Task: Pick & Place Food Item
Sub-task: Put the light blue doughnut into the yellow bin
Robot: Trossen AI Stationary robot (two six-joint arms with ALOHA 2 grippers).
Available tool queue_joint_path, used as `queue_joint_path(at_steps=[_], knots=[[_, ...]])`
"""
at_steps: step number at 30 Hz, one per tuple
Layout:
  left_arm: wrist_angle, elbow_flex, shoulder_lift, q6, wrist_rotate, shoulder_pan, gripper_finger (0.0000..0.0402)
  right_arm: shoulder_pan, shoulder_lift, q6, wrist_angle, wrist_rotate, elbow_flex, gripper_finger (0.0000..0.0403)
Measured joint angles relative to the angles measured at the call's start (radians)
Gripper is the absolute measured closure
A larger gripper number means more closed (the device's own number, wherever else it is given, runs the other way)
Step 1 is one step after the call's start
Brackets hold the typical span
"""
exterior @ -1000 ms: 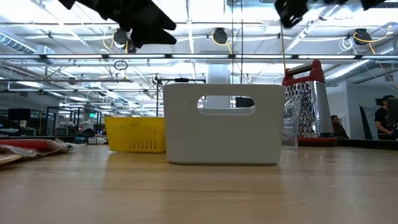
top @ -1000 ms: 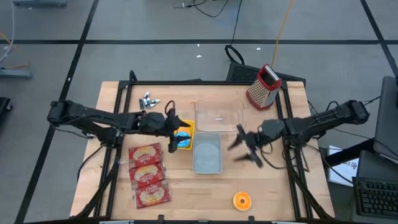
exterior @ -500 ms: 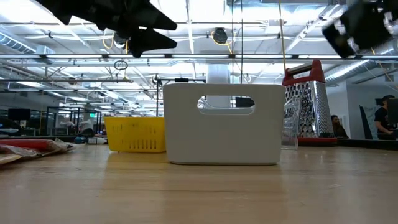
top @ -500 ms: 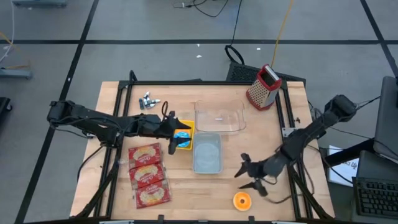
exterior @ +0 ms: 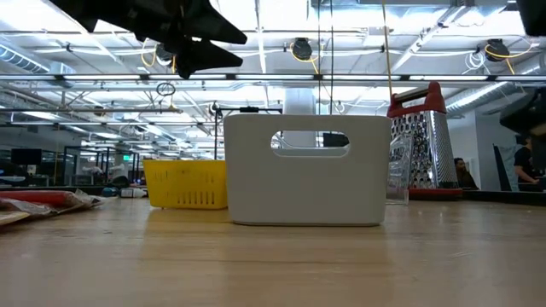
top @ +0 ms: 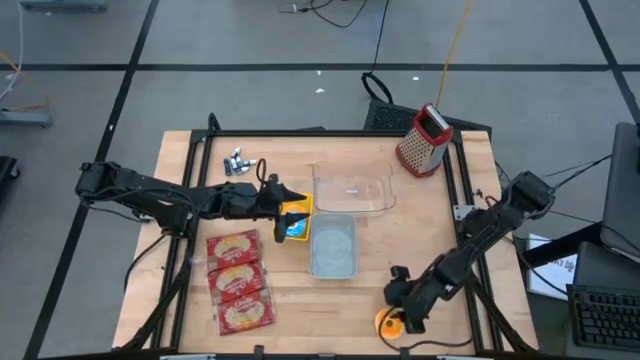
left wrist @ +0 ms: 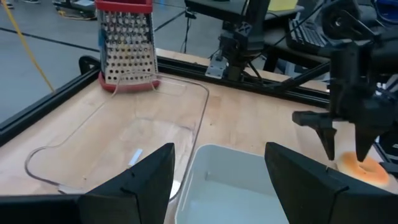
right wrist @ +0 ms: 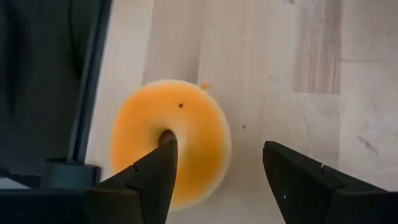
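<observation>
Near edge of the worktop (top: 450, 200), right of centre: an orange ring-shaped food item (right wrist: 169, 140) (a donut, apparently) lay flat on the wood. It looked light and soft, likely to dent under pressure; best taken across the ring's outer sides, or one finger through the hole. The right end effector (top: 403, 312) hung just above it, fingers apart, one finger over the ring, the other beyond its rim. Farther in sat the white bin (top: 333, 246). Left end effector (top: 282, 212) waited, fingers apart, over the yellow basket (exterior: 185, 184).
</observation>
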Motion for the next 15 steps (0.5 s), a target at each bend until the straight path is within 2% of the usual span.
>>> queue_joint_path(at_steps=[8,15], knots=[[-0.001,0.000,0.000,0.016,-0.041,0.000,0.0149,-0.001,0.063,0.048,0.067,-0.075,0.011,0.0179],[-0.001,0.000,0.000,0.019,-0.080,0.000,0.0149,-0.012,0.086,0.086,0.067,-0.072,0.011,0.0192]])
